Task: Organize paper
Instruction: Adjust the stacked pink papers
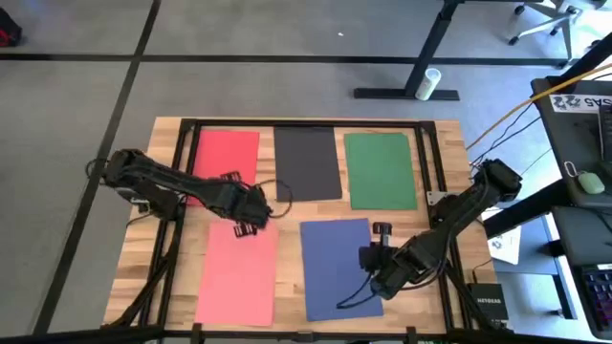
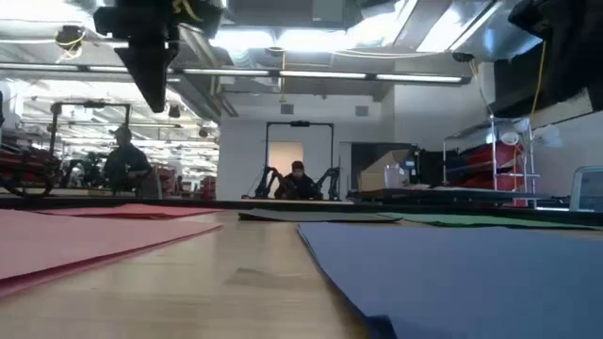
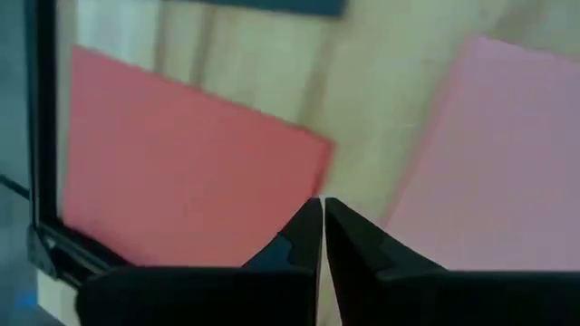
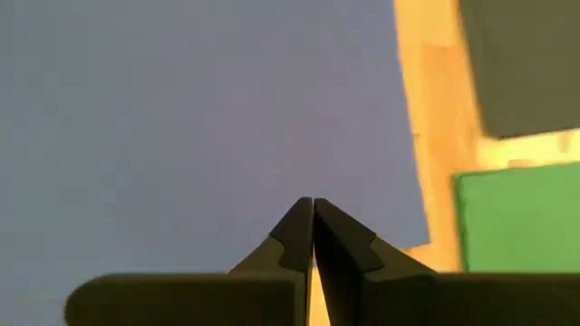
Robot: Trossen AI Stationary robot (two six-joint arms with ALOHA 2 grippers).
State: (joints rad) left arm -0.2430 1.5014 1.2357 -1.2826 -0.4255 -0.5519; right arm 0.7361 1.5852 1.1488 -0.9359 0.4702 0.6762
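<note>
On the wooden counter (image 1: 440, 153), five sheets of paper are laid flat: a red sheet (image 1: 227, 158), a black sheet (image 1: 307, 162) and a green sheet (image 1: 381, 170) in the far row, with a pink sheet (image 1: 237, 272) and a blue sheet (image 1: 337, 268) in the near row. All are set with their long axes running from near edge to far edge, the pink one slightly skewed.

The left tool (image 1: 251, 218) is held above the gap between the red and pink sheets, just past the pink sheet's far edge; in its wrist view its fingers are seen clenched together, nothing between them. The right tool (image 1: 375, 256) is poised over the blue sheet's right part, likewise clenched and empty.

The coming move is judged to turn on this: the pink sheet lies just nearward of the left tool, the blue sheet directly beneath the right one, so each arm is nearest its own sheet.

The counter is bordered by a dark frame (image 1: 191, 126). Beyond it a large lit room with seated people (image 2: 298, 179) can be made out.
</note>
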